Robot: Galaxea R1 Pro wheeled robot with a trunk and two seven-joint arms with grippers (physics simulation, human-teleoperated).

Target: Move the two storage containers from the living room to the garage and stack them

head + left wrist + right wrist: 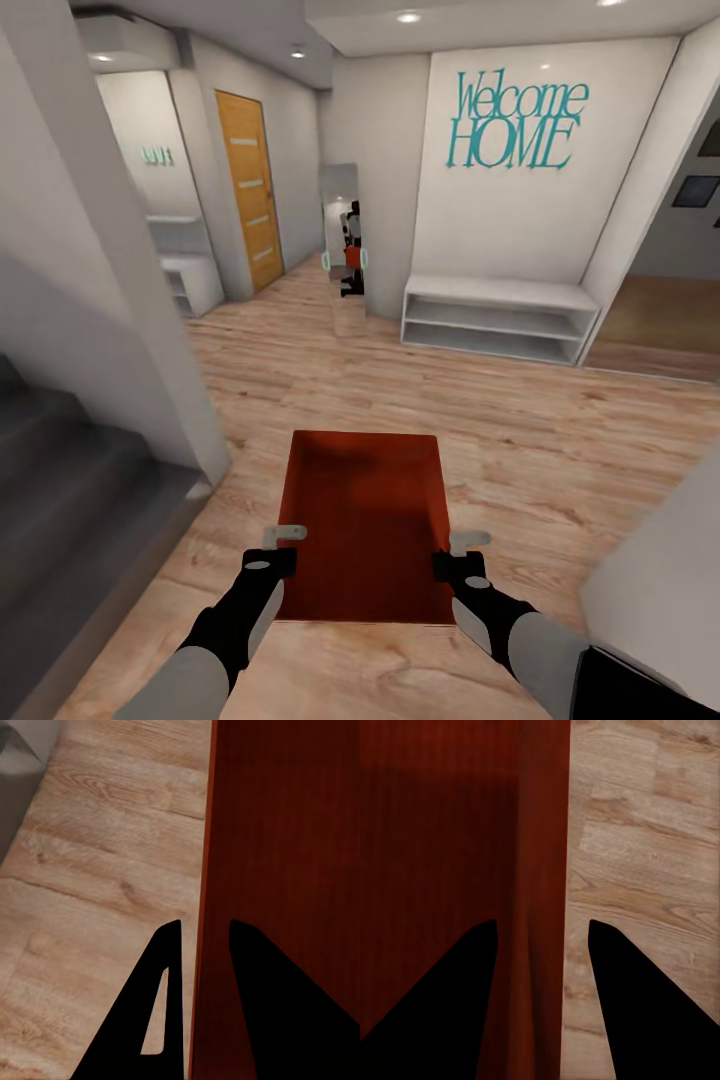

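One storage container point(365, 520): orange-red, rectangular, open top facing up, low plain walls, interior bare. Held level above light wood plank flooring, long axis running away from the robot. Left end effector point(290, 545) straddles its left wall, one finger inside and one outside; right end effector point(455, 552) straddles the right wall point(540, 870) likewise. Container sits between the two end effectors.

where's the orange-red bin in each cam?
Head view: orange-red rectangular open-top bin at lower centre, held between both grippers.
Left wrist view: its wall fills one side.
Right wrist view: its wall fills one side.
Shared landmark: light wood plank floor.
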